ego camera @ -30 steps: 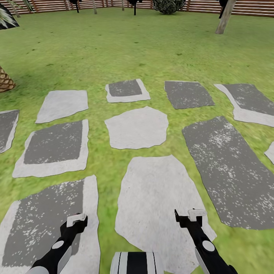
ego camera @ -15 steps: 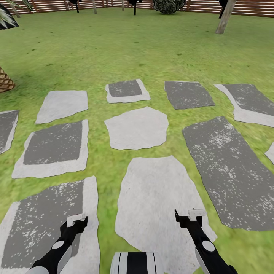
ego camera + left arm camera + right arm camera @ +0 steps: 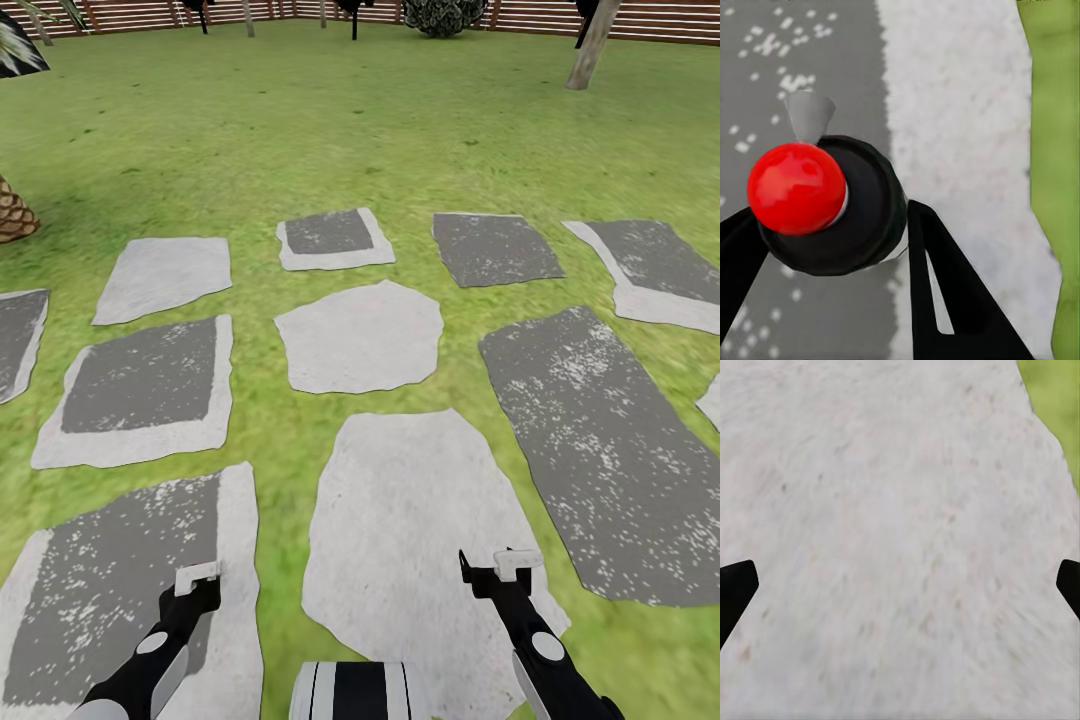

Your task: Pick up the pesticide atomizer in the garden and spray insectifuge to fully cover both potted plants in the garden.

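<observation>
Right gripper (image 3: 490, 568) is hanging wide open and holding nothing; in its wrist view the finger tips are sitting at the two edges with only a pale stone (image 3: 892, 525) between them. Left gripper (image 3: 200, 580) is showing its fingers (image 3: 945, 300) on either side of a round black thing with a red knob (image 3: 795, 187). That thing looks like the atomizer, but I cannot tell whether the fingers are pressing on it.

The task is looking barely begun. The atomizer is between the left fingers, but the two potted plants are not appearing anywhere among the stepping stones (image 3: 360, 335) or on the lawn (image 3: 330, 120) ahead, so finding and spraying both plants are likely left to do. The fence (image 3: 650, 20) and a dark bush (image 3: 440, 15) are lying far off at the lawn's back edge.

Both arms are reaching forward and low from the trunk, well apart, with the grippers pointing down over the nearest stones: left over a grey slab (image 3: 110, 570), right over the pale one.
</observation>
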Controlling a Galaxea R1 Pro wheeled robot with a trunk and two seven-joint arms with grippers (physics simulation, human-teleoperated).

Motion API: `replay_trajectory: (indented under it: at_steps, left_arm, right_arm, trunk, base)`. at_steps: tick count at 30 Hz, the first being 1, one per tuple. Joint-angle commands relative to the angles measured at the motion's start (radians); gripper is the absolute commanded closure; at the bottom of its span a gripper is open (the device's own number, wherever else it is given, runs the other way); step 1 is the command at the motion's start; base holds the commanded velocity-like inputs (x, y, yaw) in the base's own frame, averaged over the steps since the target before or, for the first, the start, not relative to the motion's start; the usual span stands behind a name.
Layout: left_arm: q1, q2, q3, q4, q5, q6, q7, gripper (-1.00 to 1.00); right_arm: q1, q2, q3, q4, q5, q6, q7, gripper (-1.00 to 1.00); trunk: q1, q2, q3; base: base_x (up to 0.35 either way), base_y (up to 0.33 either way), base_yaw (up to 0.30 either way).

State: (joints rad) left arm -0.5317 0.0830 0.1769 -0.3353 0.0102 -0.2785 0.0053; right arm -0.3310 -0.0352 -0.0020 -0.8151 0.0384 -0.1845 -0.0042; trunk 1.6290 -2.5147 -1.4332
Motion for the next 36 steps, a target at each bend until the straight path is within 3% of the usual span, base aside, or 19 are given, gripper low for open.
replay_trajectory:
  at_steps: [1,28,36]
  left_arm:
    - [-0.001,0.000,0.001,0.000,0.001,-0.004,0.001,1.00]
    - [0.001,0.000,0.000,-0.010,0.001,-0.004,0.001,1.00]
    - [0.001,0.000,0.000,-0.010,0.001,-0.002,0.001,1.00]
  right_arm:
    - [0.000,0.000,-0.001,0.001,0.004,-0.003,0.000,-1.00]
    - [0.000,0.000,0.000,0.001,0.004,-0.003,0.000,-1.00]
    - [0.000,0.000,0.000,0.002,0.004,-0.003,0.000,-1.00]
  trunk:
    - [0.000,0.000,-0.001]
    - [0.000,0.000,-0.001]
    - [-0.004,0.002,0.030]
  base:
    - [0.000,0.000,0.000]
    - [0.000,0.000,0.000]
    - [0.000,0.000,0.000]
